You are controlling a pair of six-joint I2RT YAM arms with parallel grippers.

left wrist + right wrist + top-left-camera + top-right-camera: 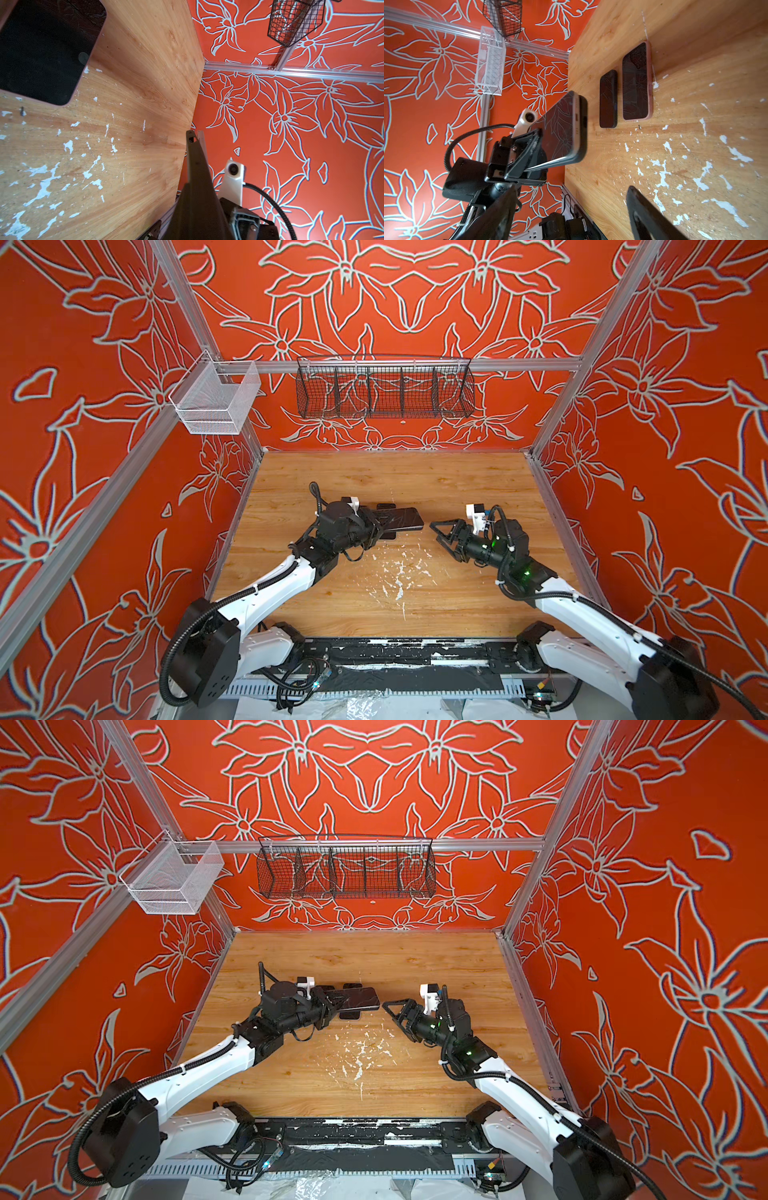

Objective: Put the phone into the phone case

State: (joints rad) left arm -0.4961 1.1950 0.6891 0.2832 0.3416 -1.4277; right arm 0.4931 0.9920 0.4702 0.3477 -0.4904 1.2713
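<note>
A dark phone (560,128) with a glossy screen hangs above the table, and a black phone case (584,133) wraps its back. At that end the phone's pale edge shows beside the case rim. My left gripper (537,145) is shut on the phone's other end. Both top views show the phone (405,517) (361,997) held level left of centre by the left gripper (384,522) (338,1000). My right gripper (435,532) (387,1011) (572,188) stands open and empty, a short gap to the phone's right. In the left wrist view the left gripper (193,145) shows as one dark closed blade.
Two more handsets lie flat below the held phone: a small black one (608,98) and one in a pink case (636,83) (41,52). Their ends (388,535) stick out under the phone. A black wire basket (384,387) and a white basket (216,400) hang on the rails.
</note>
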